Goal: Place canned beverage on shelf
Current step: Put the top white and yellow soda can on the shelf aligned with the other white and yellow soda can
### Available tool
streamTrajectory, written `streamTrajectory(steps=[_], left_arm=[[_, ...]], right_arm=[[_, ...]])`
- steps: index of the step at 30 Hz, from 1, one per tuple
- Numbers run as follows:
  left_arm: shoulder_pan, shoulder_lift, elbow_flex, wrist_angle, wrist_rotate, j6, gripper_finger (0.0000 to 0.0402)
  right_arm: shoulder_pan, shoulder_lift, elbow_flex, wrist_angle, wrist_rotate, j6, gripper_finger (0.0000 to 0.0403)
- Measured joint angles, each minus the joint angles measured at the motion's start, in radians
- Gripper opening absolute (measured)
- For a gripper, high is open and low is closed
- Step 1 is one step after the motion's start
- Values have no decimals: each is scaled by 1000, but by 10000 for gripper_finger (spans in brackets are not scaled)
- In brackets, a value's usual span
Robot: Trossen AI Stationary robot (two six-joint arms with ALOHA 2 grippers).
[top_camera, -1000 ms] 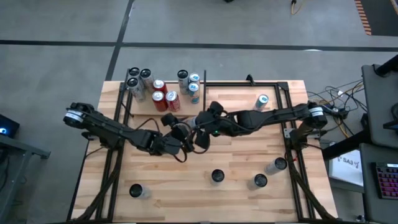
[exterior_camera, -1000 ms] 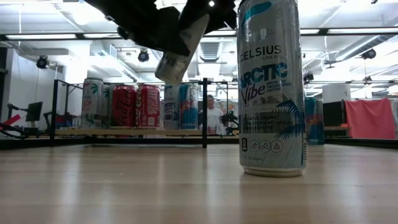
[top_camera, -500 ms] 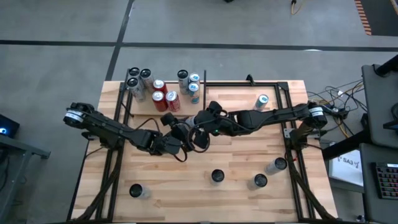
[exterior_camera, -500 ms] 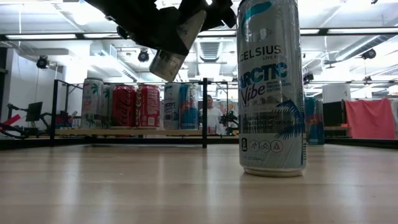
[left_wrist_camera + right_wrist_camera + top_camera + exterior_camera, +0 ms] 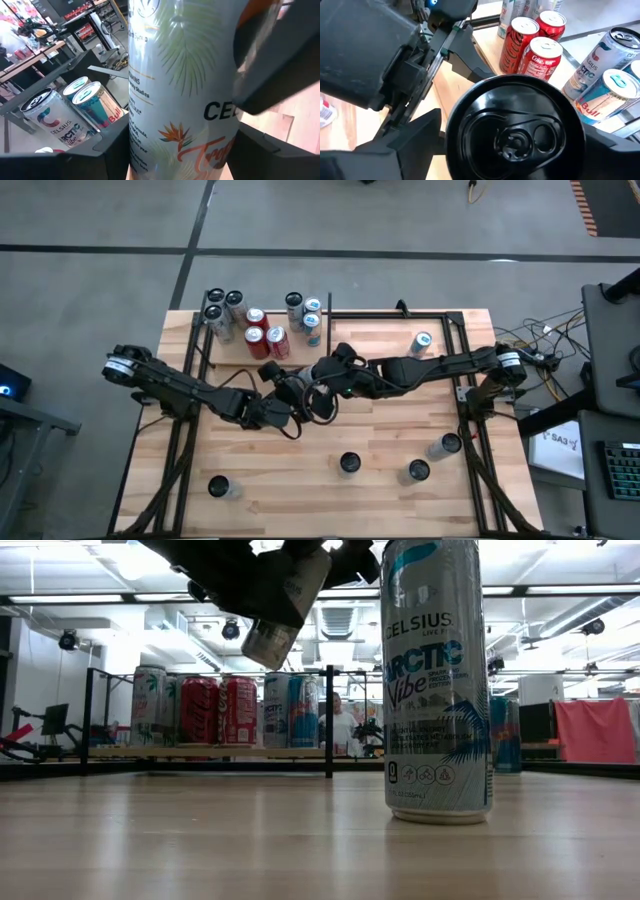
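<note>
One slim white beverage can with palm-leaf print (image 5: 175, 100) hangs tilted in the air above the middle of the light wooden table (image 5: 390, 430), in front of the shelf and not on it. The left gripper (image 5: 287, 397) is clamped on the can, its dark fingers (image 5: 112, 150) pressed against both sides. The right gripper (image 5: 515, 145) sits around the can's black top end; whether it grips or has let go cannot be told. Just behind them lies the shelf, a flat pale plywood panel with thin black upright rods (image 5: 232, 351), carrying a cluster of upright red cans (image 5: 266, 335) and silver cans (image 5: 224, 308). Five more cans stand scattered on the table, among them a pale blue-and-white can (image 5: 437, 680) near the front edge.
</note>
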Motion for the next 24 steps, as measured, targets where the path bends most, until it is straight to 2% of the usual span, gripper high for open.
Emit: streamTrajectory(steps=[6,14,24], left_arm=[[0,-8,0,-17,-40,21,236],[0,-87,-61,-30,-50,-28,236],[-49,-409,-317,-31,-126,-163,236]], right_arm=[[0,-16,0,-4,0,0,347],[1,-84,0,-8,70,-29,341],[0,-121,0,-10,82,-76,336]])
